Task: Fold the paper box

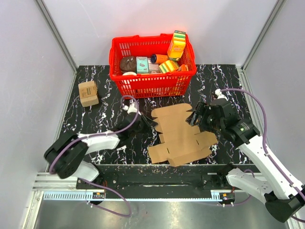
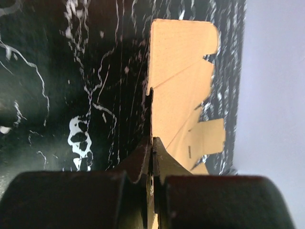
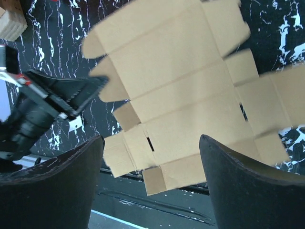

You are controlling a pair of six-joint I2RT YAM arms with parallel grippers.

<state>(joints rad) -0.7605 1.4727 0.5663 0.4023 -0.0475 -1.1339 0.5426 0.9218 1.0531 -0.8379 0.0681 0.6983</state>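
The box [image 1: 180, 136] lies flat on the bench [image 1: 228, 81], centre front. The left gripper [image 1: 144, 123] is narrowed onto the box's left edge, pinching the cardboard. The right gripper [image 1: 196, 116], spread wide, hovers over its right side. Print on the packages in the basket [image 1: 150, 86] is too small to read.

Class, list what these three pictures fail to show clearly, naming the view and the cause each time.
1. Top view: labels on the packages in the red basket are too small to read; its wall hides the lower ones.
2. Left wrist view: the left gripper covers the spot where it pinches the paper box.
3. Right wrist view: the open right gripper hides part of the paper box's near right edge; its far edge is blurred and cut off by the frame.
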